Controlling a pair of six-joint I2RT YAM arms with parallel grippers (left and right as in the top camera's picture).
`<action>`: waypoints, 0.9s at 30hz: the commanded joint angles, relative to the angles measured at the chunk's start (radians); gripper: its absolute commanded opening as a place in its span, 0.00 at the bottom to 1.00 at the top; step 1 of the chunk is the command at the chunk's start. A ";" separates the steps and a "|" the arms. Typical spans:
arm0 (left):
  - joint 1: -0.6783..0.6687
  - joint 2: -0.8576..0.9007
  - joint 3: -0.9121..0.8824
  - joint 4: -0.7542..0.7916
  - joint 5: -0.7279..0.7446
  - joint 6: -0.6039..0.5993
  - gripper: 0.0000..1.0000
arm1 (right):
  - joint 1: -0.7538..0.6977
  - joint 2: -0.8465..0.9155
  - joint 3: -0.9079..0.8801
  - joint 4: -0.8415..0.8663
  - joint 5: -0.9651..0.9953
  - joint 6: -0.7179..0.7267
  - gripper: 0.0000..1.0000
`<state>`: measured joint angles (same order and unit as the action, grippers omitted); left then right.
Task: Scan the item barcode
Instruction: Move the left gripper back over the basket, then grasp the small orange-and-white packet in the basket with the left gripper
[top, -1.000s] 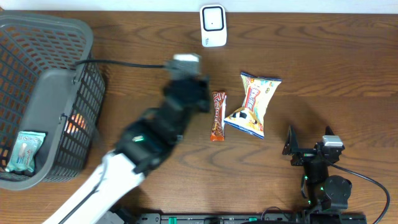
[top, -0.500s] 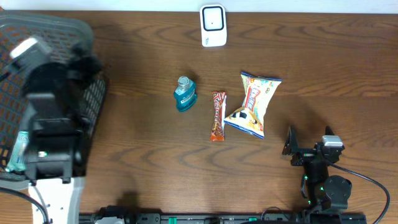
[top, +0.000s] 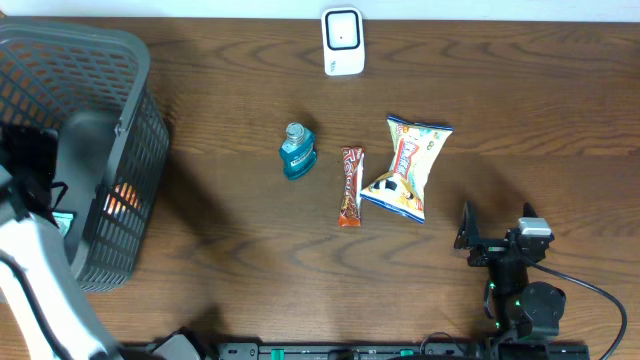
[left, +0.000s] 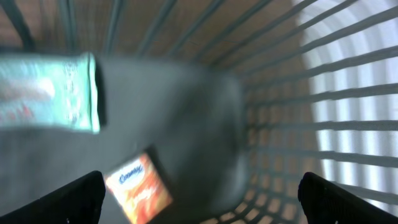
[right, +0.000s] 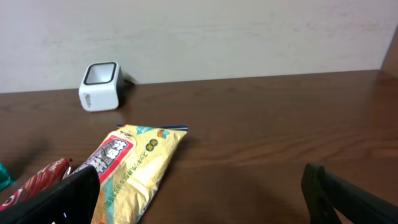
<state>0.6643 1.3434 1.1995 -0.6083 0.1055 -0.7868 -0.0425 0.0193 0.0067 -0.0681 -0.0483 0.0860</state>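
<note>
Hovering inside the basket (top: 100, 45) at the table's (top: 230, 240) 9 o'clock with the left pincer (left: 202, 199) spread wide and empty. Orange packet (left: 138, 190) just beneath, toward 7 o'clock in the wrist view, lying tilted: likely this arm's pick. Right pincer (right: 199, 199), also spread, well apart at 5 o'clock. Scanner (top: 342, 40) at 12.

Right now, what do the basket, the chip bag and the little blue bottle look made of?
Basket: dark grey moulded plastic, matte, judging by its uniform lattice walls.
Chip bag: thin glossy printed film, crinkled, with crimped ends.
Bottle: probably clear plastic holding teal liquid; too small to be sure.
</note>
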 joint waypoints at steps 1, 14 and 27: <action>0.031 0.111 0.014 -0.019 0.203 -0.038 0.99 | 0.005 -0.001 -0.001 -0.004 0.005 -0.013 0.99; 0.030 0.272 0.014 -0.106 0.259 -0.004 1.00 | 0.005 -0.001 -0.001 -0.004 0.005 -0.013 0.99; 0.030 0.401 0.013 -0.138 0.170 -0.004 0.96 | 0.005 -0.001 -0.001 -0.004 0.005 -0.013 0.99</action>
<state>0.6922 1.7023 1.1995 -0.7383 0.3008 -0.8047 -0.0425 0.0193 0.0067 -0.0677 -0.0479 0.0856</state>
